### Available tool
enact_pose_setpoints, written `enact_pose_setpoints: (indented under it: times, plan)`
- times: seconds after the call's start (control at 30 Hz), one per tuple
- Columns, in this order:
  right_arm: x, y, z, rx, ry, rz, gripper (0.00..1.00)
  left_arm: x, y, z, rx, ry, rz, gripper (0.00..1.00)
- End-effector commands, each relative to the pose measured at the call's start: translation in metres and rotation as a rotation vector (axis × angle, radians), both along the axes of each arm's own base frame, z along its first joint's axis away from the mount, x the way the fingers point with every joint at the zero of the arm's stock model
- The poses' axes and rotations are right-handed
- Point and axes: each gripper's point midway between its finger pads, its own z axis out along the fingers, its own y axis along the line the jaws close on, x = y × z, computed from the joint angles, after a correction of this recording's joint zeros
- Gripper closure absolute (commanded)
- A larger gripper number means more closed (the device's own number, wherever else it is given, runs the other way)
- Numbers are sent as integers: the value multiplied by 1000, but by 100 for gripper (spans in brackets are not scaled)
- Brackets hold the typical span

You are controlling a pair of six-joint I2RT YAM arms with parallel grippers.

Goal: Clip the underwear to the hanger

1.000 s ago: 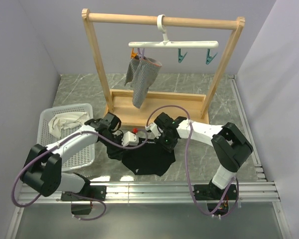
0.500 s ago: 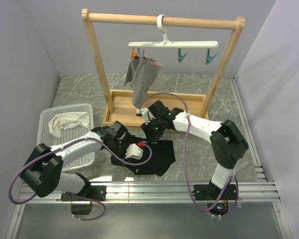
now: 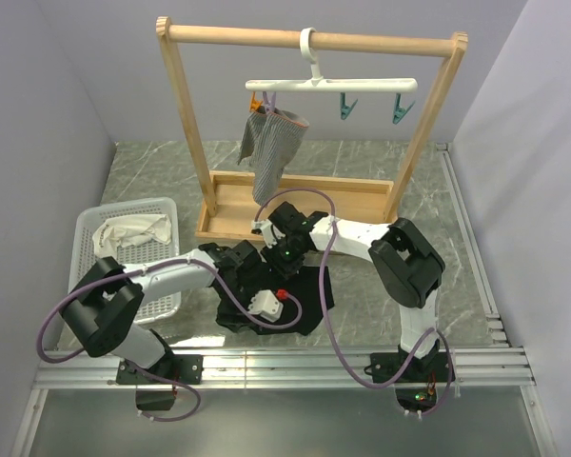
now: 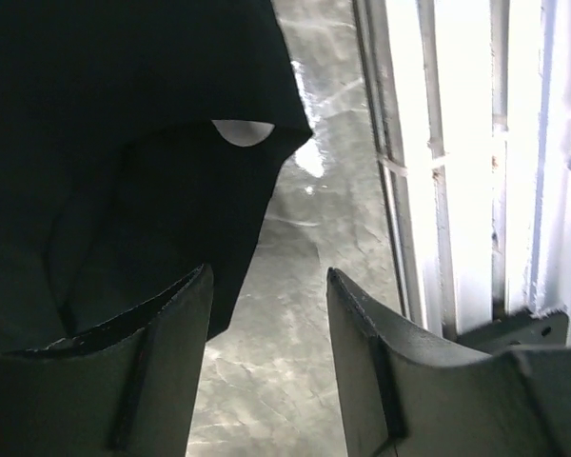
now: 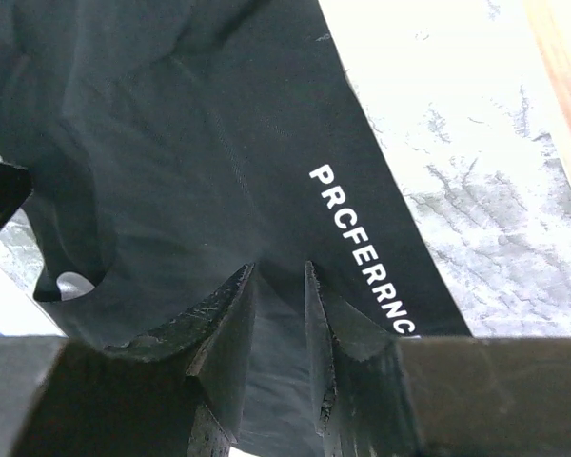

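Top view, counts: one wooden rack (image 3: pixel 309 39), one white hanger (image 3: pixel 330 85) hooked on its top bar, two teal clips (image 3: pixel 347 108), one orange clip (image 3: pixel 256 101), one grey striped garment (image 3: pixel 269 152), one white basket (image 3: pixel 162 205) left of the rack, one cream cloth (image 3: pixel 128 231) in it, two arms.
Top view, hidden: both arms' fingertips are lost against the black fabric; the orange clip is partly behind the garment.
Top view, underwear (image 3: pixel 300 303): black, crumpled, lying on the marbled table (image 3: pixel 381 162) just in front of the rack's base, not on the hanger.
Left wrist, counts: two fingers, one fabric edge, several metal rails (image 4: pixel 438 162).
Left wrist, hidden: fabric detail is too dark to read.
Left wrist, left gripper (image 4: pixel 266 281): fingers spread, only bare table between them; the underwear's edge lies beside the left-hand finger.
Right wrist, right gripper (image 5: pixel 278 271): fingers almost together, over the underwear.
Right wrist, underwear: smooth black, white lettering along one band, its end cut off by a finger.
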Motion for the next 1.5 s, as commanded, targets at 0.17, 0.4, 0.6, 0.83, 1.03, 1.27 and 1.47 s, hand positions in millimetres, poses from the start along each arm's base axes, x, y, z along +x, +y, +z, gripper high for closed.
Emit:
enact_pose_setpoints:
  times: [0.17,0.4,0.6,0.83,1.03,1.27,1.47]
  plan:
    - [6,-19,-11,-80,-11,-43,65,-39,25,8,95,91,-125,43]
    - [2,-25,-15,-100,1,-41,65,-41,13,37,39,79,-134,43]
    - [0,-25,-13,-91,3,-39,65,-16,-22,53,-98,-30,-58,43]
    - [-6,-29,-16,-96,18,-37,65,-5,-11,9,-1,-62,-53,40]
    - [-9,-33,-19,-100,23,-39,64,-20,-2,5,35,18,-101,40]
    - [-6,-31,-11,-86,-2,-39,64,-40,-14,39,-56,41,-126,40]
    - [1,-21,27,-3,-72,-42,57,-33,-39,95,-230,-27,-50,36]
